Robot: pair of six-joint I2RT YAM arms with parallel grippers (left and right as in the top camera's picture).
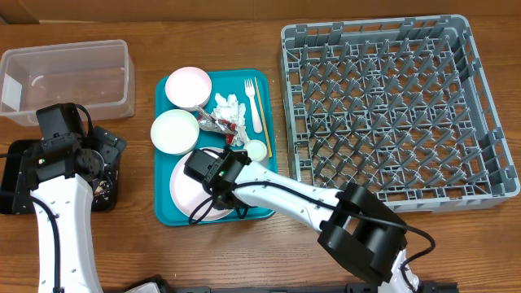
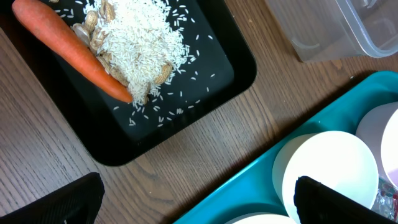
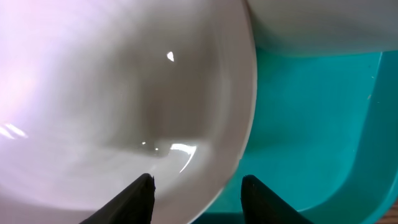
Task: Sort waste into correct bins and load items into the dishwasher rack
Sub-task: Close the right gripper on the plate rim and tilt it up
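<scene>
The white plate (image 1: pixel 191 198) lies at the front of the teal tray (image 1: pixel 163 213). My right gripper (image 1: pixel 199 172) is open, its fingers (image 3: pixel 199 196) straddling the plate's rim (image 3: pixel 124 93). Two bowls (image 1: pixel 188 87) (image 1: pixel 174 131), the cup (image 1: pixel 257 149), fork (image 1: pixel 253 102), stick (image 1: pixel 260 110), napkins (image 1: pixel 229 108) and wrapper (image 1: pixel 218 124) sit on the tray. My left gripper (image 1: pixel 107 149) is open and empty (image 2: pixel 199 205) over the table between the black tray (image 2: pixel 205 81), which holds the carrot (image 2: pixel 68 50) and rice scraps (image 2: pixel 137 43), and the teal tray.
The clear tub (image 1: pixel 69 77) stands at the back left and looks empty. The grey dishwasher rack (image 1: pixel 391 106) fills the right side, with nothing in it. The nearer bowl (image 2: pixel 329 168) shows under my left gripper's right finger.
</scene>
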